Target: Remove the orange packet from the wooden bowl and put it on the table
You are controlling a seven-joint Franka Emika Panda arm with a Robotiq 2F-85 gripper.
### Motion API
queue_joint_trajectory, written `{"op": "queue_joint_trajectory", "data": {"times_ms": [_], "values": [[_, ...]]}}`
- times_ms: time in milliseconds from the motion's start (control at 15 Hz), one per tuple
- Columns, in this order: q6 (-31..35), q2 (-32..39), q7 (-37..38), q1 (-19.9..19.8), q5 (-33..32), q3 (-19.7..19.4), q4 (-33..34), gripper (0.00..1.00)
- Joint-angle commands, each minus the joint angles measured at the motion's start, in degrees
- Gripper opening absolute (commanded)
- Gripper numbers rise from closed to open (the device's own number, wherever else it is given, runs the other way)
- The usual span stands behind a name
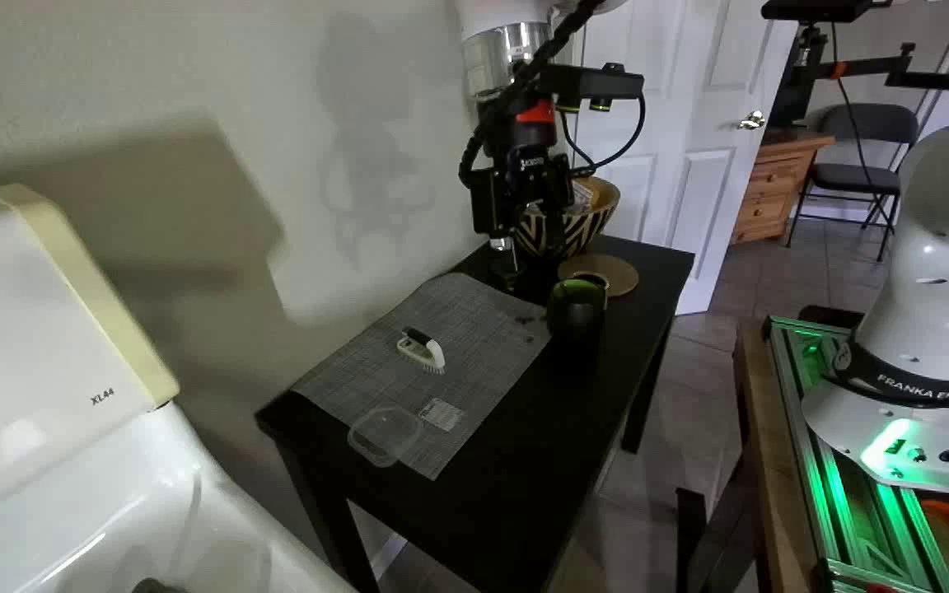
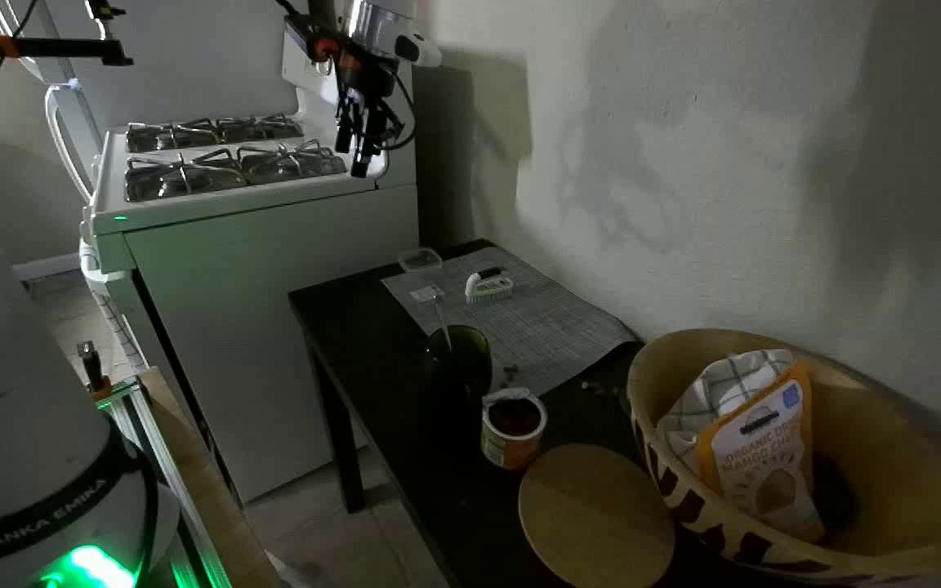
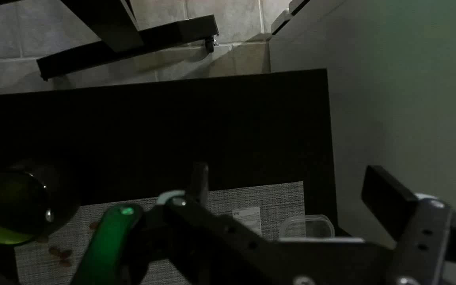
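The orange packet (image 2: 764, 461) stands tilted inside the wooden bowl (image 2: 912, 506), leaning against a checked cloth (image 2: 736, 380). The bowl (image 1: 569, 231), with its dark striped outside, is partly behind my gripper in an exterior view; I cannot clearly make out the packet there. The black table (image 1: 516, 486) carries the bowl at its far end in that view. My gripper is open and empty, high above the table and away from the bowl, as both exterior views (image 1: 529, 239) (image 2: 353, 155) show. In the wrist view its fingers (image 3: 289, 180) are wide apart; bowl and packet are out of that view.
A grey placemat (image 1: 474, 329) holds a brush (image 1: 423, 350), a paper card (image 1: 441, 414) and part of a clear plastic container (image 1: 385, 435). A dark green cup (image 2: 458, 367), an opened tub (image 2: 511, 437) and a round board (image 2: 597, 514) stand near the bowl. A stove (image 2: 307, 269) and wall border the table.
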Motion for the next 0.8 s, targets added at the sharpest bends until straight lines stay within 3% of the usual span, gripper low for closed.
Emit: {"op": "queue_joint_trajectory", "data": {"times_ms": [0, 267, 733], "values": [[-0.09, 0.02, 0.04, 0.25, -0.06, -0.25, 0.08, 1.0], [1.75, -1.22, -1.14, -1.45, -0.82, -2.16, -0.36, 1.0], [8.43, -4.99, -0.2, -11.96, -21.82, -10.12, -0.81, 1.0]]}}
